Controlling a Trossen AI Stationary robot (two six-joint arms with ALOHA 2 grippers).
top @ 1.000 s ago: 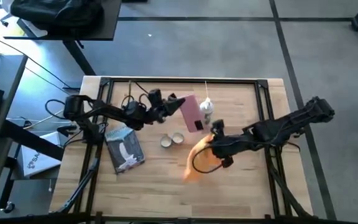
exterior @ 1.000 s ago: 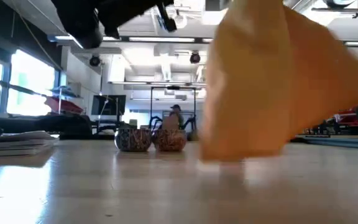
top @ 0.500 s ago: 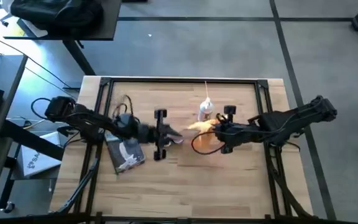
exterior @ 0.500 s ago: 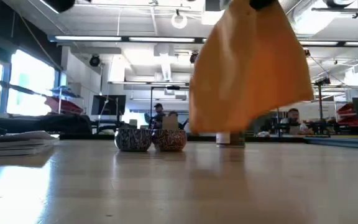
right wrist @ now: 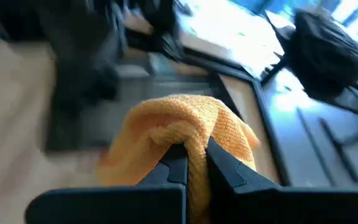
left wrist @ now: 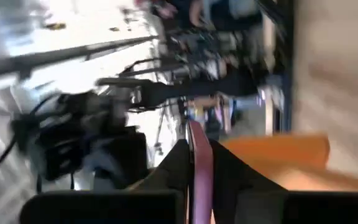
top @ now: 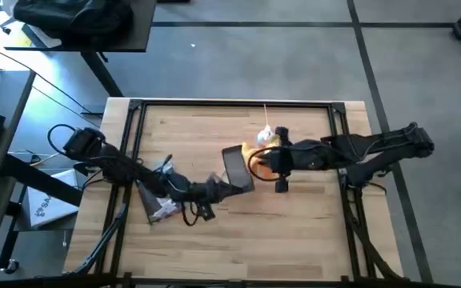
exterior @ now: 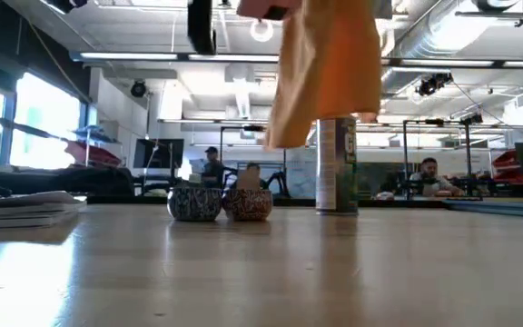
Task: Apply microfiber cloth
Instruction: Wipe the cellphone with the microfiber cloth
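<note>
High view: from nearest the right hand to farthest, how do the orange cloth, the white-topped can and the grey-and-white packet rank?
1. microfiber cloth: gripped in the right hand.
2. can: just beside that hand, toward the table's far edge.
3. packet: far off, on the table's left side.

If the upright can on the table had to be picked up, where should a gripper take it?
Probably around the middle of the can, level from the side: it stands upright, tall and round. Both grippers are busy: right gripper shut on the microfiber cloth, left gripper on a pink flat sheet.
</note>
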